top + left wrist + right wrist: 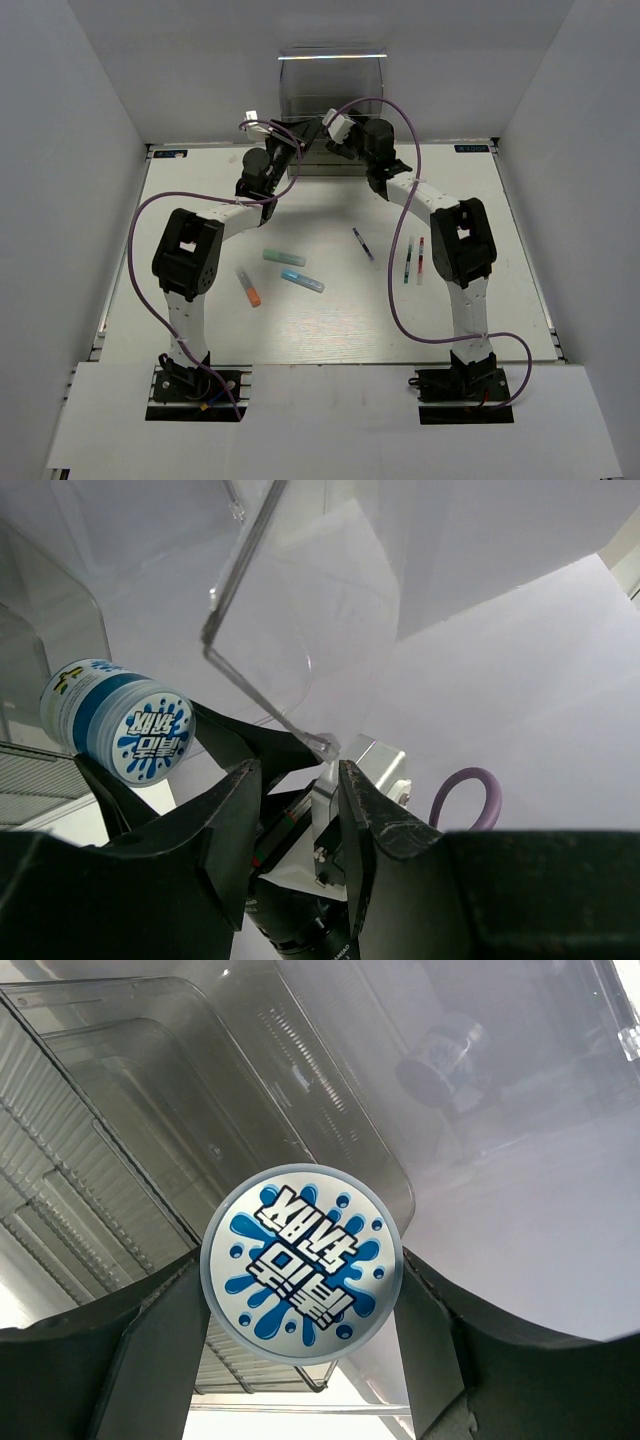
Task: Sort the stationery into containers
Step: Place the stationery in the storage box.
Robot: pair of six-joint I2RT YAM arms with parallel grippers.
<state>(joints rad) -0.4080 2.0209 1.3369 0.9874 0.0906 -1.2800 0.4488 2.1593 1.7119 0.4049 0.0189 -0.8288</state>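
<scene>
The blue-and-white roll (300, 1265) fills the centre of the right wrist view. It is pinched between the fingers of the right claw (300, 1305), close in front of the clear acrylic organiser (150, 1160) at upper left. The left claw (295, 810) sits at the corner of a clear flap (300, 610); whether it grips cannot be told. A teal marker (283, 257) and a purple pen (362, 243) lie mid-frame on the table (330, 330).

Setting: robotics lab test cell. We list a white table (330, 330) walled by plain white panels (70, 150), a left arm (188, 255) and right arm (462, 245) bolted to its near edge, trailing purple cables (134, 245).
</scene>
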